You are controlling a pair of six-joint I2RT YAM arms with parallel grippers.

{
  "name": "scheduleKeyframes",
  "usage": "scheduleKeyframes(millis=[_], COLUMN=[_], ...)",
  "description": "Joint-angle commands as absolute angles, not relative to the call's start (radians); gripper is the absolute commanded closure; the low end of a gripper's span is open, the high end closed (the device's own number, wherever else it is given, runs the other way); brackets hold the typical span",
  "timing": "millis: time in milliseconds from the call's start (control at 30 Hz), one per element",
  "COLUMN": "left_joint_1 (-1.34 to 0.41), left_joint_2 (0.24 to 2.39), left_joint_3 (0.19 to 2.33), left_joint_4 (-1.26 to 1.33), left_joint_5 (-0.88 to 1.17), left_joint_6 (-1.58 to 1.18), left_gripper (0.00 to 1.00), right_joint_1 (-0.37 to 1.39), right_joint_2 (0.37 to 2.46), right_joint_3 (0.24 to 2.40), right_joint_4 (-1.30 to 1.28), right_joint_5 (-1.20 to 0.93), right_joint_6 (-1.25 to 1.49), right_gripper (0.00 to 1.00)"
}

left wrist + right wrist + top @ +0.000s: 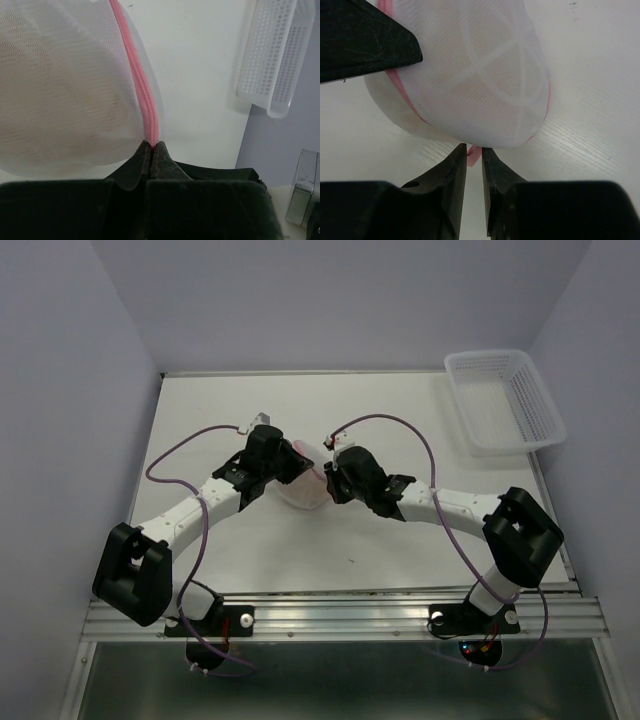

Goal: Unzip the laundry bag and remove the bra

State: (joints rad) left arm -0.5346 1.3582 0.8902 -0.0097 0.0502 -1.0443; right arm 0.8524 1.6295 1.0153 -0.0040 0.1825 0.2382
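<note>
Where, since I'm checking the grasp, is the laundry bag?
In the top view the laundry bag sits mid-table between the left gripper and right gripper, left of the basket.

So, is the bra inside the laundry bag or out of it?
Inside: the bra shows as beige fabric through the laundry bag mesh, and the visible pink zipper stretch is shut.
</note>
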Motion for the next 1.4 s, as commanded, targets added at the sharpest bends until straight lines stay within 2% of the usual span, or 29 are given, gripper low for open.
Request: scheduleKeyframes(millis=[0,233,400,633,733,800,1100,1367], left_joint_1=[-0.535,-0.537,-0.535,-0.537,-0.537,-0.537,-0.537,-0.537], left_joint_2=[1.322,1.319,1.315,1.315,1.313,1.313,1.304,1.293], left_joint_3=[0.899,0.899,0.899,0.893,0.888,0.888,0.871,0.862], left_joint_4=[0.025,0.025,0.025,0.026,0.028,0.031,0.04,0.044], left_joint_5=[0.083,0.086,0.086,0.089,0.09,0.092,0.094,0.098], left_joint_6=[-1.028,-1.025,-1.019,-1.017,-1.014,-1.012,-1.012,-1.008], left_gripper=[1.0,1.0,1.0,1.0,1.0,1.0,1.0,1.0], right_joint_1=[0.856,0.856,0.856,0.856,0.856,0.856,0.856,0.856], right_joint_2=[1.635,1.657,1.655,1.592,1.578,1.578,1.537,1.531], right_joint_3=[1.043,1.063,1.065,1.048,1.045,1.046,1.039,1.035], right_joint_4=[0.089,0.083,0.058,0.057,0.058,0.06,0.06,0.049], right_joint_5=[0.15,0.322,0.419,0.382,0.373,0.348,0.313,0.316], right_joint_6=[0.219,0.282,0.34,0.365,0.362,0.36,0.379,0.408], right_gripper=[0.75,0.76,0.71,0.62,0.69,0.7,0.6,0.66])
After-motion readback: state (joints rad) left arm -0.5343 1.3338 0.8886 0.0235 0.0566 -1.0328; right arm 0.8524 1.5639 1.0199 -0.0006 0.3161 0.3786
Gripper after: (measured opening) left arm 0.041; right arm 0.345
